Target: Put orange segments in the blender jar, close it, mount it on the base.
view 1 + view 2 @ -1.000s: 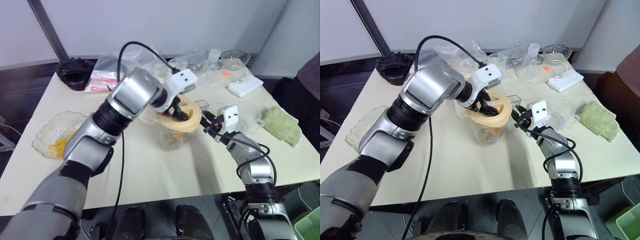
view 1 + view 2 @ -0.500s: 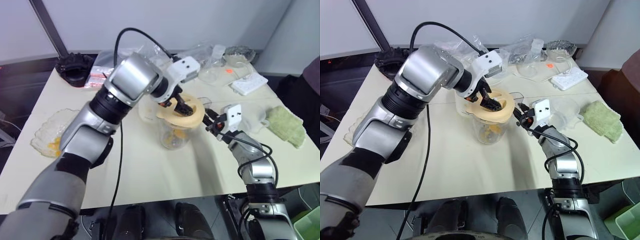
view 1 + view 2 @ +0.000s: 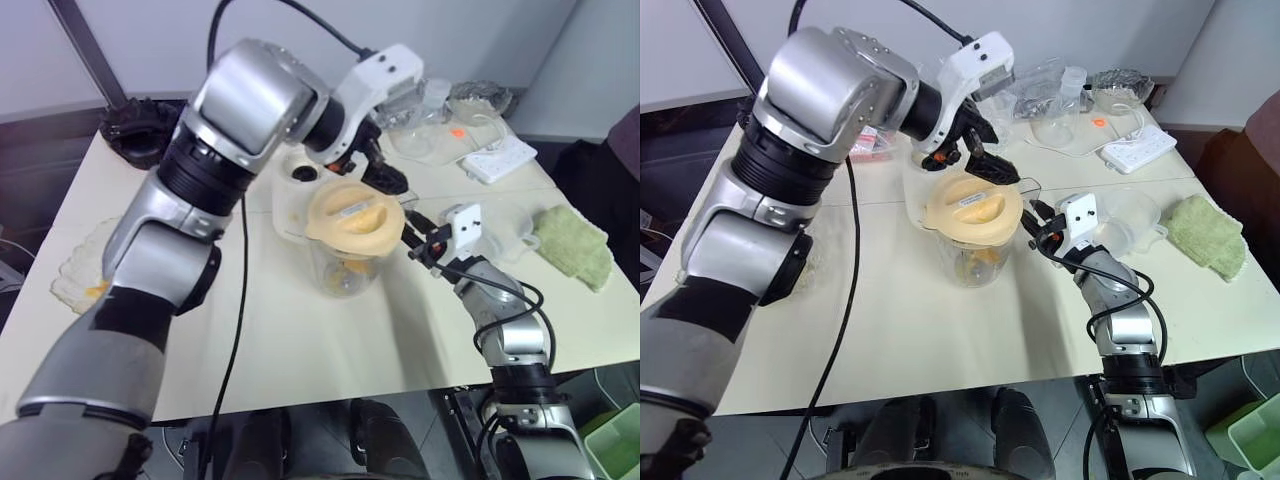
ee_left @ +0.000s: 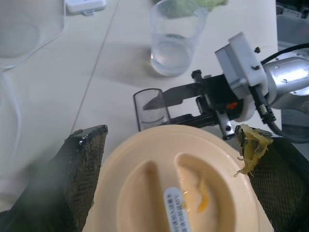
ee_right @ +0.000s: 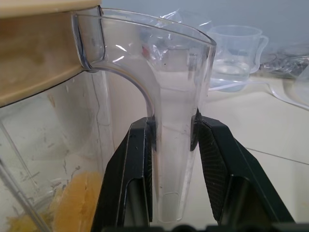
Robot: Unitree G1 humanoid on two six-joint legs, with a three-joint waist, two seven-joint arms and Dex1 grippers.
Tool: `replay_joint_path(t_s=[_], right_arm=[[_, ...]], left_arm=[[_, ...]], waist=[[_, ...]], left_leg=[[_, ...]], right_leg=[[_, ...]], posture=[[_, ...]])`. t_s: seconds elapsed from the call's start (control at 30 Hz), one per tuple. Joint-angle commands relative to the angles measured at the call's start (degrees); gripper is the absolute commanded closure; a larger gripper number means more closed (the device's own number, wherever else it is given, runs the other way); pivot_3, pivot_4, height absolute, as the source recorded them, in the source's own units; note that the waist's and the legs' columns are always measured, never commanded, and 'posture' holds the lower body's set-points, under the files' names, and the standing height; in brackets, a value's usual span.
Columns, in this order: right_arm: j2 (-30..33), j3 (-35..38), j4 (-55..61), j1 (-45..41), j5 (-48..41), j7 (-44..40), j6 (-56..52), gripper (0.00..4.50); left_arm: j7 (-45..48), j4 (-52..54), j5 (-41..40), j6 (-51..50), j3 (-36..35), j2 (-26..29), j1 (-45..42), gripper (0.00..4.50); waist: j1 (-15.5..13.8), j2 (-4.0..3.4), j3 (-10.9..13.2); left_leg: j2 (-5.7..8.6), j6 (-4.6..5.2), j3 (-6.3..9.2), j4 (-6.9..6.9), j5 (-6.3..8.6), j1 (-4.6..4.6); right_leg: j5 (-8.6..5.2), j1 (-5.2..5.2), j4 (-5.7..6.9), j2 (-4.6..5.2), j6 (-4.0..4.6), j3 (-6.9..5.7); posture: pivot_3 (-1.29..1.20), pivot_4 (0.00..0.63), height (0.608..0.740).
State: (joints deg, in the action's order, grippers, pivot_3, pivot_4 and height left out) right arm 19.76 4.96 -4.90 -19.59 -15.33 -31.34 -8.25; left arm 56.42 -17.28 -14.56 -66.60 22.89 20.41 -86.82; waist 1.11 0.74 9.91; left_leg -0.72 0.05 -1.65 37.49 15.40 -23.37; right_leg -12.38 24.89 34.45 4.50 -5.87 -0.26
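Observation:
The blender jar (image 3: 345, 262) stands mid-table with a peach lid (image 3: 353, 218) resting on its rim. Orange segments (image 3: 347, 268) lie at its bottom, also visible through the wall (image 5: 72, 205). My left gripper (image 3: 982, 168) hangs open just above the lid, touching nothing; orange pulp (image 4: 251, 147) clings to one of its fingers (image 4: 273, 169). My right gripper (image 3: 412, 240) is shut on the jar's clear handle (image 5: 171, 159), reaching in level from the right. The cream-white base (image 3: 292, 200) stands right behind the jar, partly hidden by my left arm.
A scalloped glass bowl (image 3: 75, 285) with orange bits sits at the left edge. Clear cups (image 3: 500, 228), a green cloth (image 3: 572, 247) and a power strip (image 3: 497, 158) lie to the right. Plastic bags and a measuring cup (image 3: 425, 135) crowd the back, and a black object (image 3: 140, 130) sits back left.
My left gripper has lifted up off the lid, which stays on the jar. My right gripper keeps its hold on the handle. The camera view has shifted a little.

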Motion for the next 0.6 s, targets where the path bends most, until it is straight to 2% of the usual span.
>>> replay_joint_path(t_s=[0.03,0.17,0.27,0.37,0.5,0.6], right_arm=[[0.5,-0.2,-0.5,0.3,0.9,0.4,-0.4,3.67],[0.9,0.6,0.6,0.7,0.6,0.9,-0.9,3.67],[1.3,1.2,1.7,1.1,0.0,0.9,-1.8,3.67],[1.8,1.5,2.2,1.3,-0.1,0.9,-2.3,3.67],[2.0,3.0,5.5,2.1,-2.0,2.0,-4.9,3.67],[2.0,4.7,7.7,2.4,-4.0,3.2,-6.9,3.67]], left_arm=[[-3.9,-1.9,0.7,10.2,-8.3,1.3,0.8,0.05],[-5.3,-0.1,0.2,17.7,-14.3,5.3,7.4,0.05],[-4.2,6.1,-1.2,16.5,-16.1,9.5,14.5,0.05],[-4.6,10.8,-2.7,14.2,-17.7,11.4,19.1,0.05],[-5.1,22.0,-3.0,15.8,-20.0,16.8,33.2,0.03],[-7.0,27.0,-4.0,16.4,-22.5,17.5,39.8,0.03]], waist=[[0.0,0.0,0.0],[0.1,-0.03,0.0],[-0.1,-0.03,0.0],[-0.6,0.09,0.1],[-0.3,0.07,0.1],[-0.6,0.09,0.1]], left_leg=[[0.0,0.0,0.0,0.02,0.0,0.01],[-0.01,-0.01,-0.04,0.02,0.0,0.11],[-0.01,-0.04,-0.01,0.21,-0.03,0.11],[-0.03,-0.06,0.05,0.53,-0.03,-0.03],[-0.02,-0.06,-0.07,0.68,-0.03,0.03],[-0.04,-0.07,-0.06,0.68,-0.04,0.06]], right_leg=[[0.0,0.0,0.03,0.01,0.0,0.0],[0.0,0.0,0.22,0.02,0.0,0.04],[-0.01,0.1,0.69,0.02,0.02,0.06],[0.0,0.09,0.81,0.05,0.01,0.01],[-0.01,-0.07,0.71,0.26,0.03,0.13],[-0.01,-0.08,0.76,0.27,0.04,0.15]], posture=[[0.0,0.15,0.74],[0.0,0.15,0.74],[0.0,0.15,0.74],[0.0,0.15,0.74],[0.0,0.15,0.74],[0.0,0.15,0.74]])
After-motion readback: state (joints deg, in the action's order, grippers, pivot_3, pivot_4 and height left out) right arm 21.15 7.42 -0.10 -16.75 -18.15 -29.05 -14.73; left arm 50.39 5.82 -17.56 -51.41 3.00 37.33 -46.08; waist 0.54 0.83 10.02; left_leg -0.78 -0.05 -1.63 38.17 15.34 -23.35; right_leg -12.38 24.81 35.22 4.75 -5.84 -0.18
